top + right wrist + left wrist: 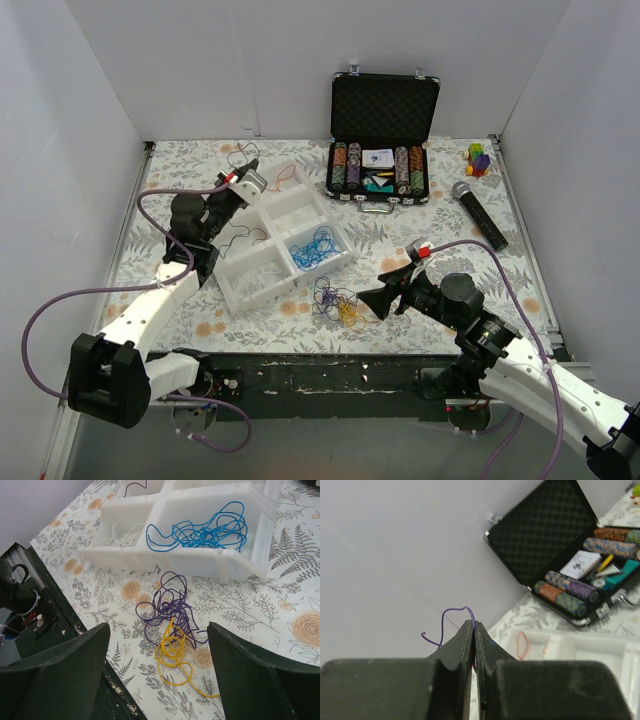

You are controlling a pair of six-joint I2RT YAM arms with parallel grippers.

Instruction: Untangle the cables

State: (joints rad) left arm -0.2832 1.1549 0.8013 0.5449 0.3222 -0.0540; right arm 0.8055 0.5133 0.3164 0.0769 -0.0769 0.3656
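The only print in sight is on a white card inside the open black case, and it is too small to read. Rows of poker chips lie on either side of the card.

The left arm reaches forward along the table's left side, its wrist tipped up toward the back wall. The left gripper has its jaws pressed together on a purple cable, which curls up above the fingertips. The right arm stretches from the near right corner toward the table's middle. The right gripper is spread wide and is held well above the table, to the right of a tangle of purple and yellow cables, which lies on the cloth just in front of the white divided tray.

In the tray, 1 compartment holds blue cables and the neighbouring one holds white cables — a further compartment shows an orange-red loop.

The cloth is printed with ferns and orange flowers. A microphone lies at the right, and small coloured blocks sit at the far right corner. Plain white walls close in 3 sides.
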